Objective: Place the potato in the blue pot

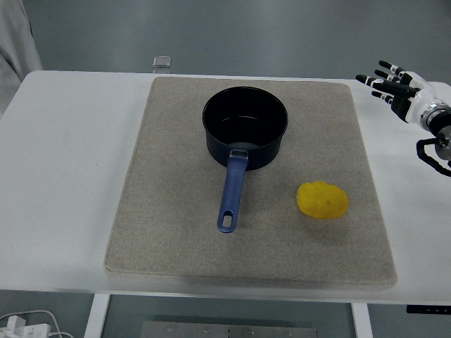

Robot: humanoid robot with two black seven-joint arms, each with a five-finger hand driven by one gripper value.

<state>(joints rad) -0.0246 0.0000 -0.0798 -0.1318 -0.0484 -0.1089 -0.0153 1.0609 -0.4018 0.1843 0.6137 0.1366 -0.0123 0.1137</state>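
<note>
A yellow potato [323, 200] lies on the grey mat [169, 211], right of centre and toward the front. The blue pot [244, 127] stands at the back middle of the mat, with nothing inside and its blue handle [232, 193] pointing toward the near edge. My right hand [394, 84] hovers at the right edge of the table, beyond the mat and well behind the potato, with its fingers spread and holding nothing. The left arm does not show.
The mat covers most of the white table [63, 176]. A small clear object [162, 62] sits at the table's far edge. A light sleeve of a person [14, 42] shows at the top left. Cables [28, 325] lie below the table at the bottom left.
</note>
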